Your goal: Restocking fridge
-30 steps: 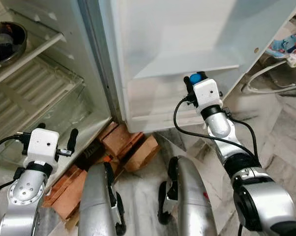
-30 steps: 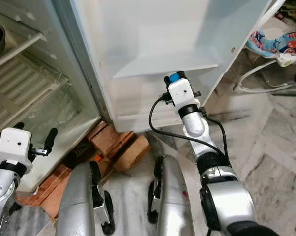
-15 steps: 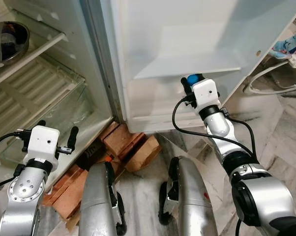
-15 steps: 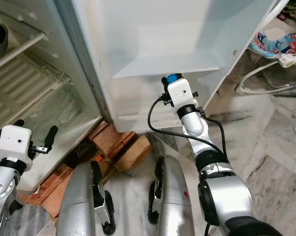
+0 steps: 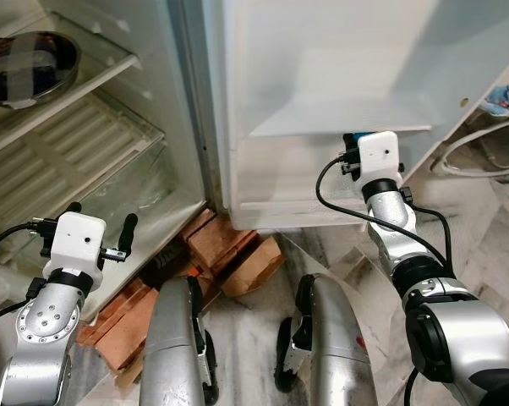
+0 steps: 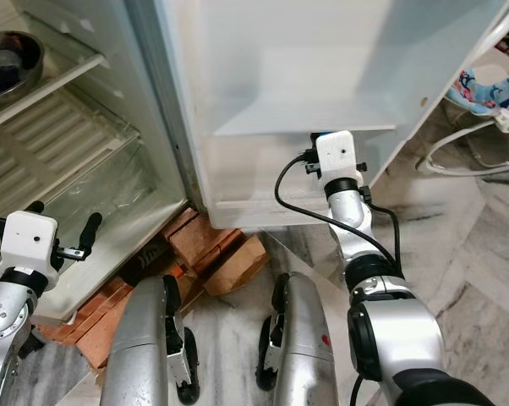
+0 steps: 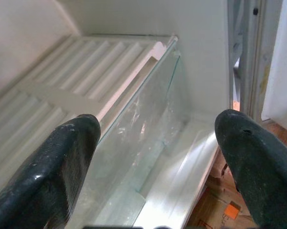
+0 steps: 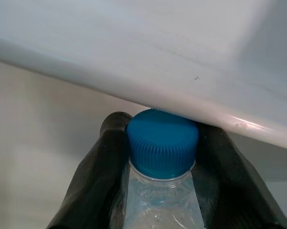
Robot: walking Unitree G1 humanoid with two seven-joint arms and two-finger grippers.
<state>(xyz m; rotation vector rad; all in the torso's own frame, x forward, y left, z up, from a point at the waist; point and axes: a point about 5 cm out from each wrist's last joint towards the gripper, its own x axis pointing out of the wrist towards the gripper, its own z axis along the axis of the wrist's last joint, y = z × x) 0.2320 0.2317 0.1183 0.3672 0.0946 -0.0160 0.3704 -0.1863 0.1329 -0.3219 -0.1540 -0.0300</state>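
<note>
Right gripper (image 8: pixel 158 157): fingers closed on a clear plastic bottle (image 8: pixel 161 210) at the neck, just below its blue cap (image 8: pixel 162 149). Right wrist view gives the detail: ribbed cap, clear body, one black finger (image 8: pixel 93 181) on each side of the neck, cap top touching or almost touching the underside edge of a white door shelf (image 8: pixel 134 52). Head views show none of this grip; there the white wrist housing covers the fingers, and just a sliver of blue is visible at the housing's top edge, right under the door shelf (image 5: pixel 339 125) of the open fridge door (image 5: pixel 322 51).

Left gripper (image 7: pixel 158 157): fingers spread wide, holding nothing. Left wrist view looks between the two pads into the fridge interior: a ribbed white cover (image 7: pixel 72 71) over a clear crisper drawer (image 7: pixel 143 129). Left eye view places this gripper low, in front of the bottom of the open compartment, near the drawer front.

Head views add what the wrist cameras miss: a dark bowl (image 5: pixel 26 68) on an upper fridge shelf (image 5: pixel 60 97), stacked bricks (image 5: pixel 229 245) on the marble floor (image 5: pixel 483 245) under the fridge's lower corner, white cables and a colourful printed item at the far right edge.

Writing: none readable on bottle or cap. Small print on a brown box (image 7: pixel 215 210) in the left wrist view, too blurred to read
</note>
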